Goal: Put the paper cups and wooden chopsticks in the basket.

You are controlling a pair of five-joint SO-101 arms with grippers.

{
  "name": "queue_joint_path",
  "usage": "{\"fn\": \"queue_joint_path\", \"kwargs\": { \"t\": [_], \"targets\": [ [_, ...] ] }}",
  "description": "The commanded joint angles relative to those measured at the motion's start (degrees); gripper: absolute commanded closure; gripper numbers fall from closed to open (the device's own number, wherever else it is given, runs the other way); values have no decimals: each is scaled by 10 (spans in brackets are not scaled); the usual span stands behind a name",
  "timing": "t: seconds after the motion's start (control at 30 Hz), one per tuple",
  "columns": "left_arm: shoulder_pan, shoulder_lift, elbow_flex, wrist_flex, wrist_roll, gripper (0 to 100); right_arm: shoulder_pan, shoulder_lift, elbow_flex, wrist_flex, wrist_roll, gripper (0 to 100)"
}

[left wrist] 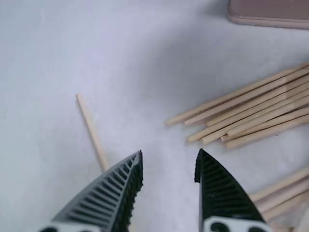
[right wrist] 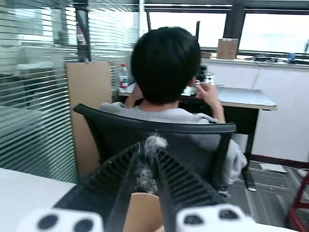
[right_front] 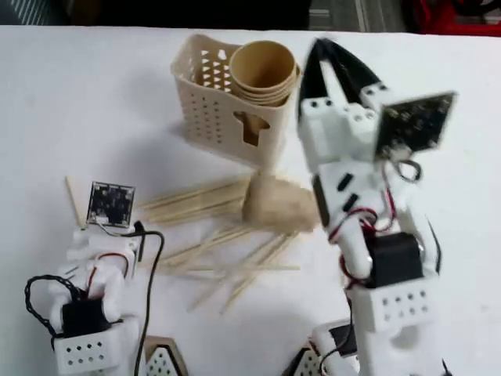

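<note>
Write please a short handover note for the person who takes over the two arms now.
Left hand: open, empty, over the white table beside a single pale wooden chopstick.
Right hand: shut, raised beside the cream perforated plastic basket.
Done: stacked tan paper cups stand in the basket.
To do: one tan paper cup lying on the table, and the loose pile of wooden chopsticks beside it.
</note>
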Motion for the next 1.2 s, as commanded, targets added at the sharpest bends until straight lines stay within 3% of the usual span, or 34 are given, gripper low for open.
{"fn": "queue_joint_path", "kwargs": {
  "t": [0.0,0.13,0.33,0.63,0.73,0.87,1.17],
  "targets": [
    [-4,-6,-2,-10,-5,812,-15,27,-25,-35,-6,979],
    [-4,-6,-2,-9,-6,812,-13,33,-20,-2,-6,979],
    [-4,-6,-2,-10,-6,812,-21,32,-24,127,-5,978],
    [-4,-6,-2,-10,-6,812,-94,36,-20,310,-2,976],
    [-4,-6,-2,-10,-6,812,-123,39,-11,349,-4,920],
    [-4,-6,-2,-11,-6,812,-153,51,21,379,-6,825],
    [-4,-6,-2,-11,-6,812,-160,177,36,378,-6,827]
  ]
}}
